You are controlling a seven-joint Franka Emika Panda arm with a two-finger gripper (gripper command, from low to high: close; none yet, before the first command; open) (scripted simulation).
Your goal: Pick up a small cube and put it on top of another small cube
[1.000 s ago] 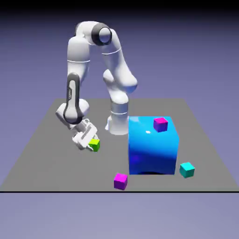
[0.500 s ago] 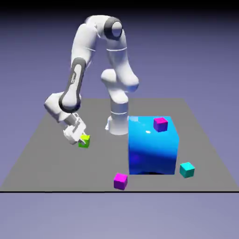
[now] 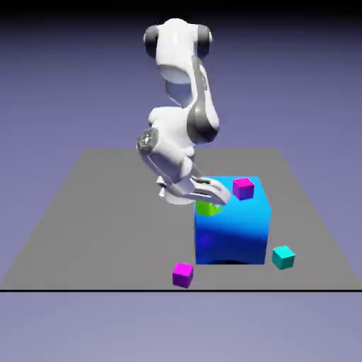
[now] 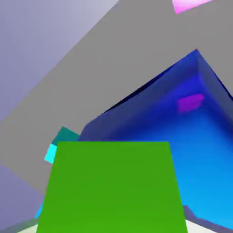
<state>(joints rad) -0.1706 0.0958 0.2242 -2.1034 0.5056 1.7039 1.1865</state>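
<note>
Carrying is the step in hand — end effector (image 3: 214, 194) clamped on the green cube (image 3: 208, 208), over the blue block (image 3: 233, 233); next, align above the magenta cube (image 3: 243, 188).

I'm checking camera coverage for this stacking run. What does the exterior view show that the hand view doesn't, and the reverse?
Only the exterior view shows the white arm, the whole table and the magenta cube on top of the big blue cube. Only the hand view shows the lime-green cube close up, filling the bottom edge and hiding the fingers. Both show that cube, the big blue cube, the cyan cube and the magenta cube on the table.
</note>
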